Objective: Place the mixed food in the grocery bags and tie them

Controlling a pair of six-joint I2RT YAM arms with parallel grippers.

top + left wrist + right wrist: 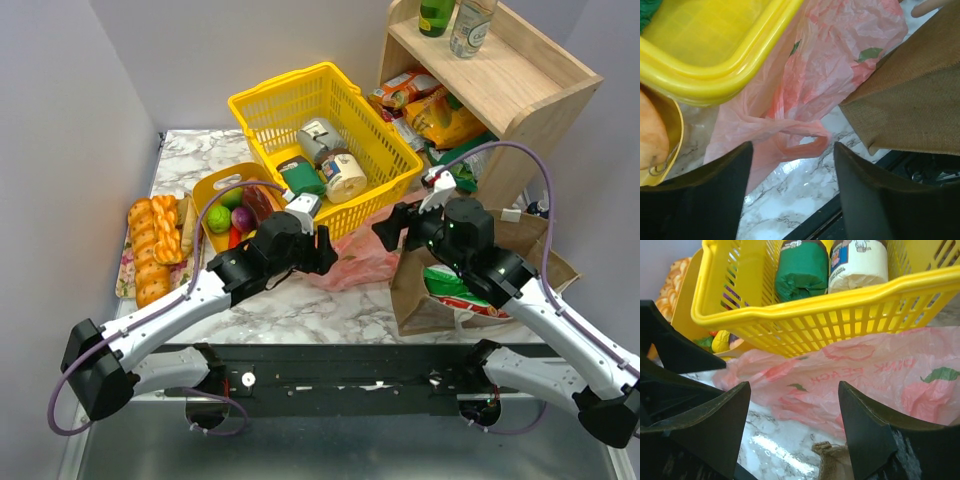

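The left pincer [792, 148] hangs wide and empty. Just ahead, between its fingers, the handle loop [801, 142] of the pink bag [840, 60] lies flat and crosswise on the worktop [785, 205]. The right pincer [794, 390], equally wide and empty, faces that bag from beside the brown paper bag [910, 100], seemingly less near.

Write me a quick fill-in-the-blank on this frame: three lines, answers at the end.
1. The crisp packet sits ____ the brown paper bag.
2. The pink plastic bag lies between that bag and the ____ mesh basket.
3. The left gripper and the right gripper are both ____, holding nothing.
Missing words: inside; yellow; open.
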